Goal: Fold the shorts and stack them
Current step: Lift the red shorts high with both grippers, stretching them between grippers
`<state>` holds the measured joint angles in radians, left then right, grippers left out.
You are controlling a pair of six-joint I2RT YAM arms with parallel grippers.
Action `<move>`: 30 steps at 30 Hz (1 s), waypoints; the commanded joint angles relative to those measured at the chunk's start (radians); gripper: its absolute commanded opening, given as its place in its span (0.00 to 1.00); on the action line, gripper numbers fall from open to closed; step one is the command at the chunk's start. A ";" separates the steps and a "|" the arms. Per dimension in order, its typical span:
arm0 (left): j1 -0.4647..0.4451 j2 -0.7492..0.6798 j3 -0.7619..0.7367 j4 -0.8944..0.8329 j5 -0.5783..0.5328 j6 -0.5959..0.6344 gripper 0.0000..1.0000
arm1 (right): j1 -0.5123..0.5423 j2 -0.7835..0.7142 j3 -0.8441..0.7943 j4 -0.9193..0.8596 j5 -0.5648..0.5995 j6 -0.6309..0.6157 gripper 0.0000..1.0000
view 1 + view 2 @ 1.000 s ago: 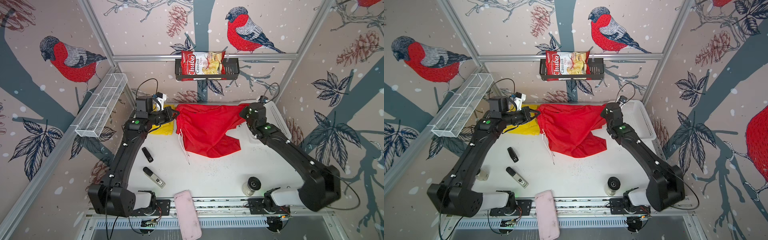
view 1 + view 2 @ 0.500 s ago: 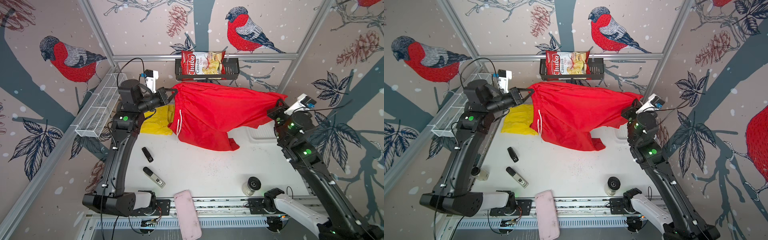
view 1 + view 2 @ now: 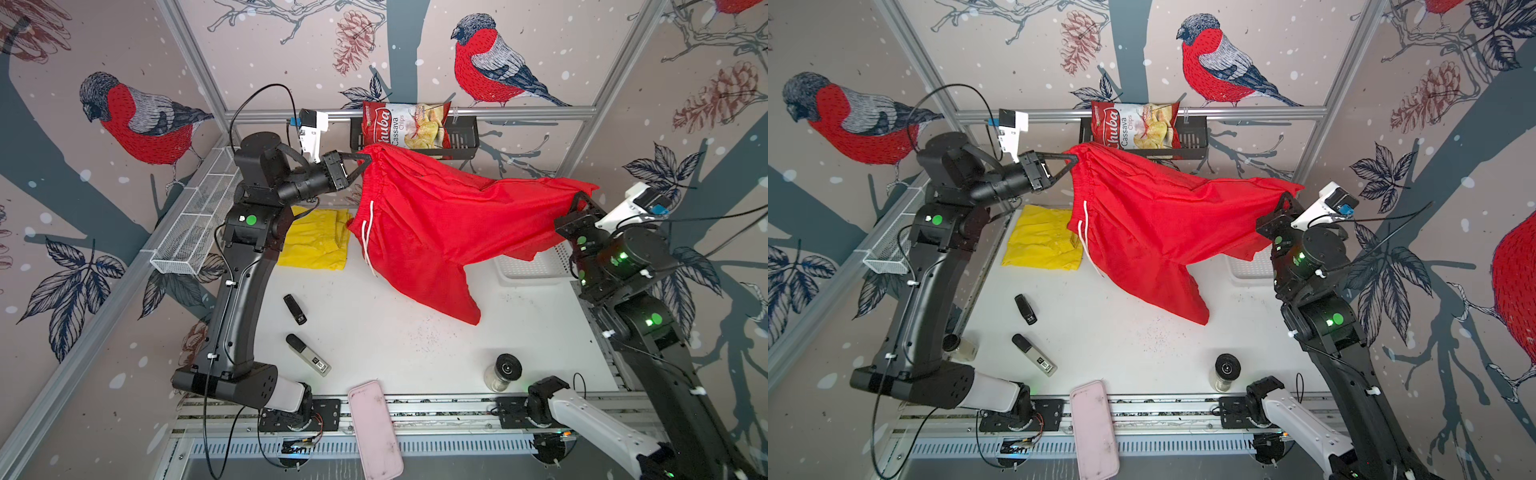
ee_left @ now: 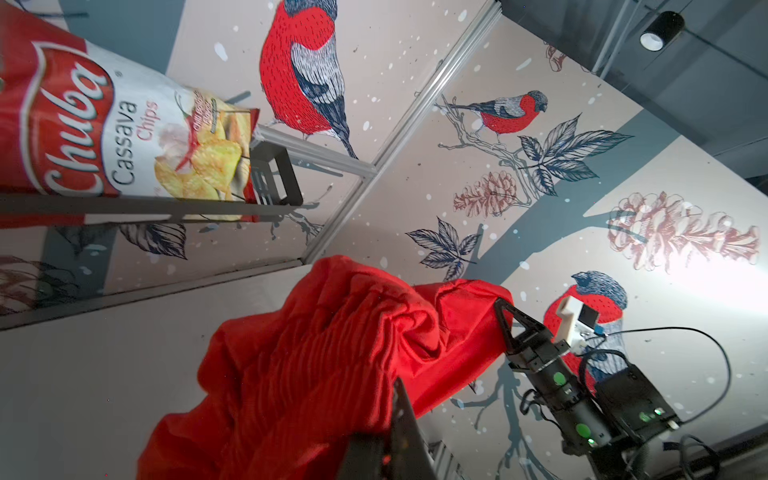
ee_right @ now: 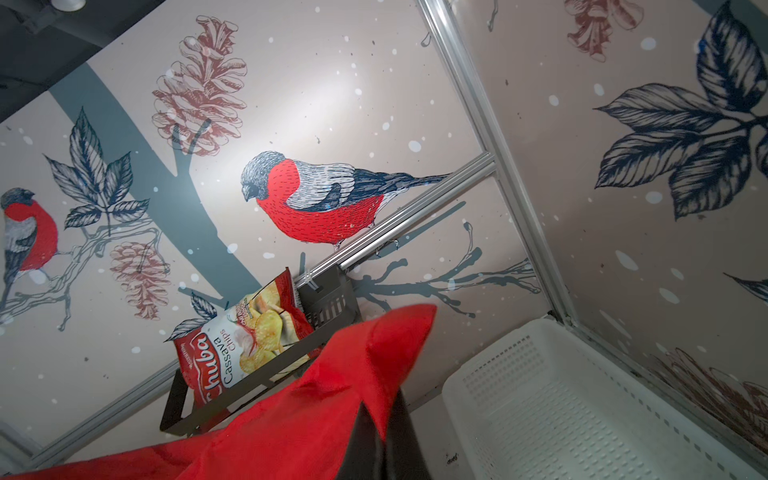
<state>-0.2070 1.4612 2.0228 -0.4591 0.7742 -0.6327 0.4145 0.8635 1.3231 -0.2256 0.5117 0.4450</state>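
The red shorts hang stretched in the air between both arms, white drawstring dangling, one leg drooping to the table. My left gripper is shut on the waistband corner at the back left. My right gripper is shut on the opposite corner at the right. The wrist views show red cloth pinched between each pair of jaws. The yellow shorts lie flat on the table at the back left, partly behind the red cloth.
A chips bag sits in a black wall rack. A white basket stands at the back right, a wire tray on the left wall. Two dark small devices, a jar and a pink case lie near the front.
Both arms have lifted the red shorts off the table and pulled apart, spreading the cloth in the air; the yellow shorts stayed put.
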 commanded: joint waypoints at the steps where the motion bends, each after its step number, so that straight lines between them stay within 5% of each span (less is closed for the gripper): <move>1: -0.003 -0.005 0.065 -0.045 -0.047 0.080 0.00 | 0.002 -0.003 0.056 0.001 -0.027 -0.014 0.00; 17: 0.004 -0.022 0.110 -0.067 -0.085 0.044 0.00 | 0.003 -0.058 0.078 0.144 0.153 -0.146 0.00; 24: 0.125 -0.147 -0.334 0.065 -0.141 0.012 0.00 | 0.000 0.095 -0.047 0.152 0.100 -0.090 0.00; 30: 0.181 -0.156 -0.660 0.147 -0.310 0.069 0.00 | 0.002 0.148 -0.285 0.209 0.055 0.046 0.00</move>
<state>-0.0425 1.3075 1.4429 -0.4194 0.5980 -0.5938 0.4183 0.9985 1.1034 -0.0834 0.5426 0.4030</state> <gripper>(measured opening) 0.056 0.049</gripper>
